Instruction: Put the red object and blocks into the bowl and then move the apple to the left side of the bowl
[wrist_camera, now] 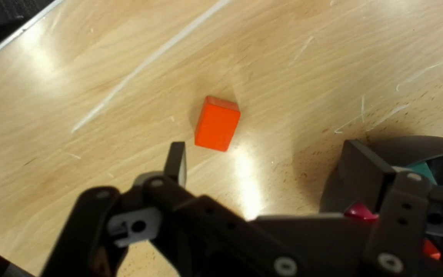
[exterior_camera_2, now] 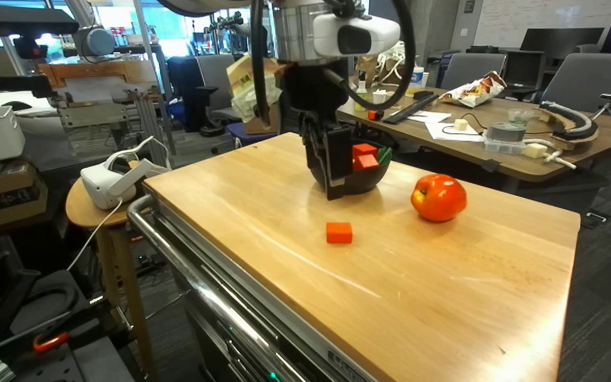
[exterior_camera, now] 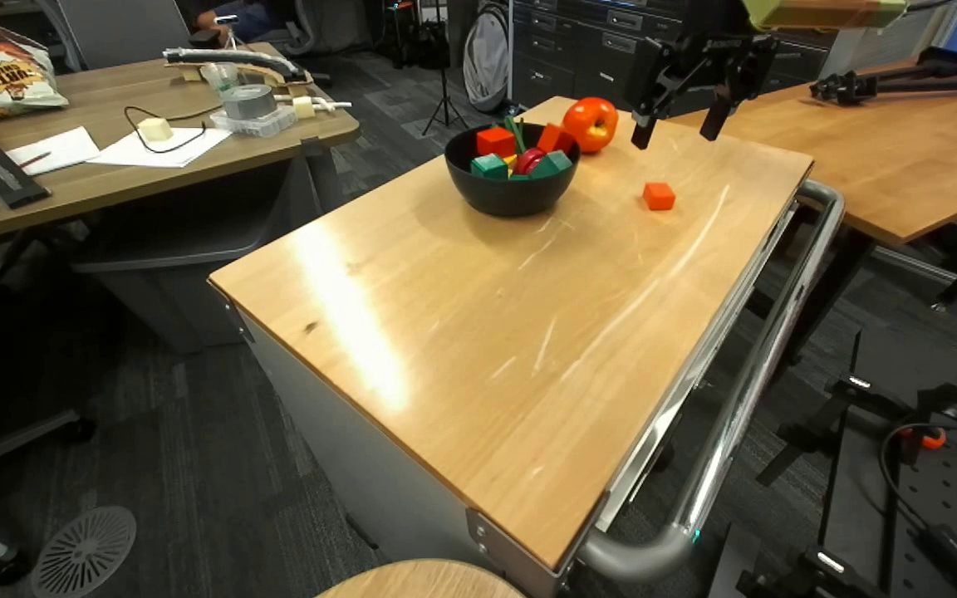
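One red-orange block (exterior_camera: 659, 196) lies loose on the table; it also shows in an exterior view (exterior_camera_2: 339, 232) and the wrist view (wrist_camera: 217, 125). The black bowl (exterior_camera: 512, 198) holds red-orange blocks (exterior_camera: 495, 141), green blocks (exterior_camera: 490, 166), a bit of yellow (exterior_camera: 510, 161) and the red object (exterior_camera: 530, 160) with green leaves. The bowl is partly behind my gripper in the wrist view (wrist_camera: 417, 144). The apple (exterior_camera: 591, 124) stands on the table beside the bowl, apart from it in an exterior view (exterior_camera_2: 438, 197). My gripper (exterior_camera: 678, 133) is open and empty (wrist_camera: 270, 165), above the table near the loose block.
A metal handle rail (exterior_camera: 744, 390) runs along one edge of the wooden cart top (exterior_camera: 478, 332). A desk (exterior_camera: 279, 141) with tape, papers and a snack bag stands beyond. A stool with a white headset (exterior_camera_2: 106, 183) stands beside the cart.
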Action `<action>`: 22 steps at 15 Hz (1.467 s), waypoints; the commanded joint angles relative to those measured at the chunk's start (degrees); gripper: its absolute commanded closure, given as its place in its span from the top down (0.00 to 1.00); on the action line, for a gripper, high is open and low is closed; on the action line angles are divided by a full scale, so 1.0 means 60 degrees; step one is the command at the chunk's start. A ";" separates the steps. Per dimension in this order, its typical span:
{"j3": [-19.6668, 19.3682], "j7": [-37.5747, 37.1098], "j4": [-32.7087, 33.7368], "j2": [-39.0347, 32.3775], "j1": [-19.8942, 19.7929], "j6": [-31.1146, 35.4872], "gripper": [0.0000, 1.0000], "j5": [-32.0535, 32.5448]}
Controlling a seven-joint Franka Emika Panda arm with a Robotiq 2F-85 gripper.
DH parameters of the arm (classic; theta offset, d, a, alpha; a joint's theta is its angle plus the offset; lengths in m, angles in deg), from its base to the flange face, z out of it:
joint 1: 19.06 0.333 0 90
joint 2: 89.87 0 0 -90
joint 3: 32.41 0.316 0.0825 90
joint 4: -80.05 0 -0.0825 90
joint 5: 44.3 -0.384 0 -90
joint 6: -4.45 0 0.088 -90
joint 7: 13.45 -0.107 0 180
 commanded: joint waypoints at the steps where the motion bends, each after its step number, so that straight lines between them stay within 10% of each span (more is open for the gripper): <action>1: 0.0418 -0.0909 -0.0043 -0.0693 -0.0404 0.1117 1.00 0.0087; 8: 0.0240 -0.2519 0.0041 -0.1600 -0.0430 0.2149 0.72 0.1296; 13: 0.0113 -0.2736 0.0015 -0.1753 -0.0419 0.1966 0.88 0.1246; 15: 0.0083 -0.2712 0.0012 -0.1782 -0.0432 0.1961 0.54 0.1147; 22: 0.0222 -0.2186 -0.0057 -0.1611 -0.0480 0.1986 0.14 -0.0231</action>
